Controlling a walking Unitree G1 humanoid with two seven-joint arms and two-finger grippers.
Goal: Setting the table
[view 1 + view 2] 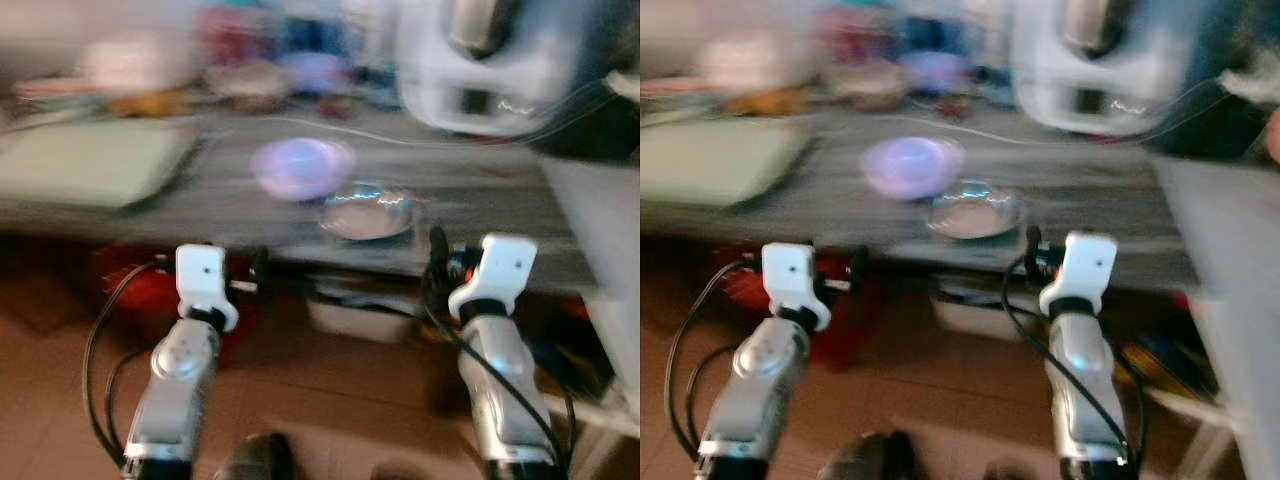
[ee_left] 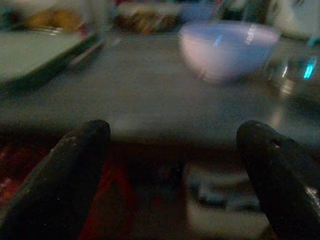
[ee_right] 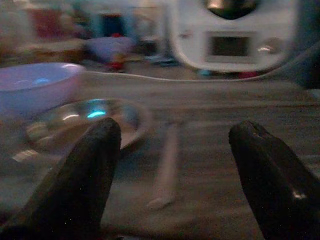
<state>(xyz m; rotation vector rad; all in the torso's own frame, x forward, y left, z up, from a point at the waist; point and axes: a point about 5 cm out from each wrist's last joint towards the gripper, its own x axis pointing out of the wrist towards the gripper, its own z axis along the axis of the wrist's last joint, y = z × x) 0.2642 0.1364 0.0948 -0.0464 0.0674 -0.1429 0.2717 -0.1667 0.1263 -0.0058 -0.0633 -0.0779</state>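
Both grippers, left (image 1: 262,268) and right (image 1: 437,250), fingers apart, empty, level with table (image 1: 480,190) front edge, facing lilac bowl (image 1: 300,165) and glass dish (image 1: 366,213), seemingly for approach

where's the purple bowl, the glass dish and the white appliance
purple bowl (image 1: 300,166), left eye view, inside of the bowl
glass dish (image 1: 366,214), left eye view, its middle
white appliance (image 3: 235,37), right wrist view, its front panel

Both silver arms reach forward, left tool (image 2: 175,165) and right tool (image 3: 172,165) each with fingers spread apart.

Lilac bowl (image 1: 300,166), silvery plate (image 1: 366,214), grey wood-grain table (image 1: 480,190)
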